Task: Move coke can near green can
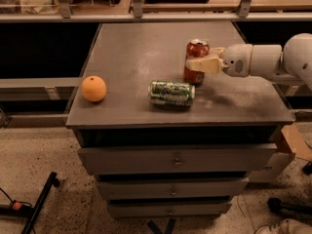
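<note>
The red coke can [196,51] stands upright on the grey cabinet top [131,48], just behind and right of the green can [171,93]. The green can lies on its side near the front middle of the top. My gripper [199,63] reaches in from the right on a white arm and is opening around the coke can, one cream finger across its front. The coke can's base is at or just above the surface; I cannot tell if it touches.
A round orange fruit [93,88] sits at the front left of the top. The cabinet has drawers [175,160] below. A shelf rail [146,16] runs behind. A cardboard box [292,145] stands at the right on the floor.
</note>
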Robot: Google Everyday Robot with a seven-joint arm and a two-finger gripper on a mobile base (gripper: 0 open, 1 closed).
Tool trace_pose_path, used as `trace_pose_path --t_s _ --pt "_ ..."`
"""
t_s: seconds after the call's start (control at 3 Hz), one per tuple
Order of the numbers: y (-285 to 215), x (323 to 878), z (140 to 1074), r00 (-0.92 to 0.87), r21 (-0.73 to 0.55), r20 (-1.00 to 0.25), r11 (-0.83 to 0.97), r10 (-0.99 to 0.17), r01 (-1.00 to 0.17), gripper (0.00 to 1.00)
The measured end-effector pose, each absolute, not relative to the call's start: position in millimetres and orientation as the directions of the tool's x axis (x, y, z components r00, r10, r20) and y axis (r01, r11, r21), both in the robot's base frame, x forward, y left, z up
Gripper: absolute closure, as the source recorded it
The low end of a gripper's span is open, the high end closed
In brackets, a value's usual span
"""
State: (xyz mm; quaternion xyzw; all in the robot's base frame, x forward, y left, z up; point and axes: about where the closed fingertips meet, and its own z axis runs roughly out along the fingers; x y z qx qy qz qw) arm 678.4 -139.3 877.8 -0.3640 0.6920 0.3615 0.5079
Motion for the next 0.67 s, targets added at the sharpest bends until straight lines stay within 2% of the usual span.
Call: trace_pose_path --t_s 0.67 --pt "-138.8 662.5 870.3 -0.165 0.122 -0.982 0.366 -0.088 -0.923 0.12"
